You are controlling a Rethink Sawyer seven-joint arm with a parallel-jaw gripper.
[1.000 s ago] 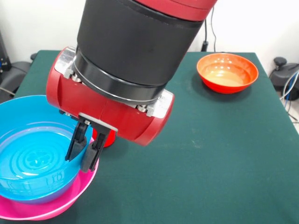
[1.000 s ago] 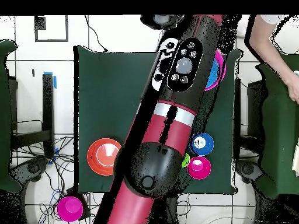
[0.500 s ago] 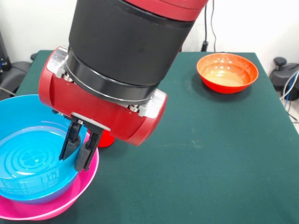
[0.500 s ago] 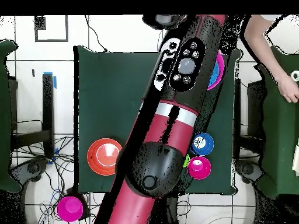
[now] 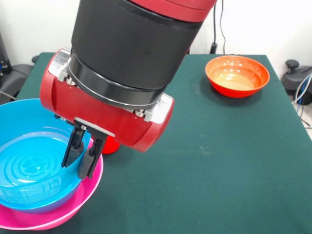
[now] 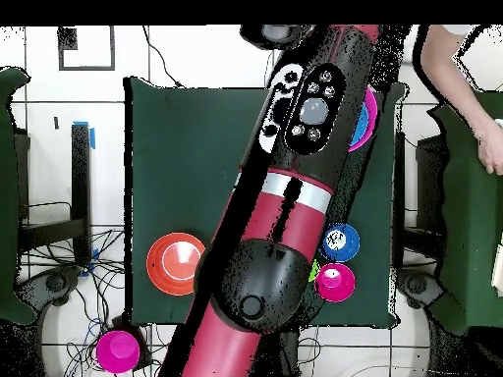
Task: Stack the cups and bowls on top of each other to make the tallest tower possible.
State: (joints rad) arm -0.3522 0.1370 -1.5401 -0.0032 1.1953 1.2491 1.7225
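Since a second ago the pincer (image 5: 82,160) has slid left and a touch nearer, with the right rim of the blue bowl (image 5: 34,161) in its grip; over the last half second it has barely shifted. Its fingers (image 5: 71,150) stand close together — a narrow gap, with the bowl's rim held between them, one tip inside the bowl and one outside.

That blue bowl is held over the pink bowl (image 5: 58,214) at the near left corner of the bench (image 5: 204,161): it has not yet been let go there. Just behind the pincer a red cup (image 5: 110,145) peeps out, mostly hidden by the wrist. An orange bowl (image 5: 237,74) stands far right, well apart. From overhead the arm (image 6: 285,196) covers most of these two bowls; a small blue bowl (image 6: 340,241) and a magenta one (image 6: 335,281) sit together, and a person's hand (image 6: 488,147) shows at the right edge.

The risk, as I judge it — the tips hold the blue bowl only by its rim, so a descent could catch the pink one, tipping the blue bowl or dragging both toward the near edge. The bulky wrist may also knock the red cup over.
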